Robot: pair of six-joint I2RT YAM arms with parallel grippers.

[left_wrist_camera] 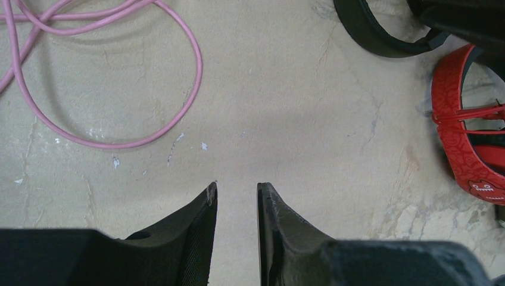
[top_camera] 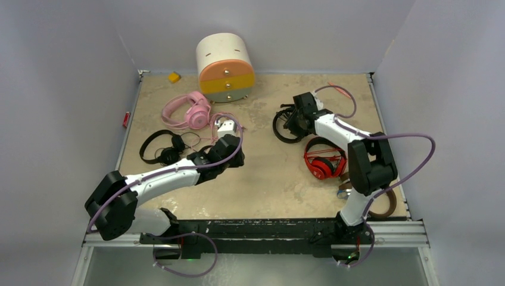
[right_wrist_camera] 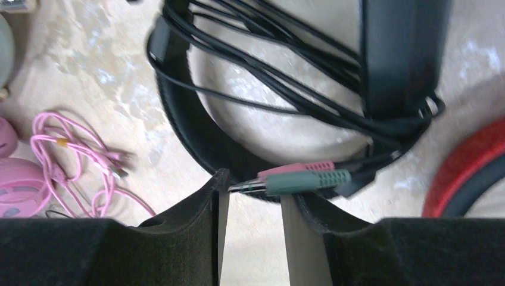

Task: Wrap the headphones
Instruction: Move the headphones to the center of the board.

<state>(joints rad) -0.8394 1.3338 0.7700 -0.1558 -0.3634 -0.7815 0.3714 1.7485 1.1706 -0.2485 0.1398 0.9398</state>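
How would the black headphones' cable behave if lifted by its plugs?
Probably floppy: the thin black cable lies in loose loops, so it would likely sag and trail. The paired plugs look stiff and light. The headband may drag along, since loops cross it.

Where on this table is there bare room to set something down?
The middle is bare, from the pink cable across to the red headphones, and down to the near edge. Crowded: far left, with pink headphones, black headphones and drawer box; right side, with another black pair and brown headphones.
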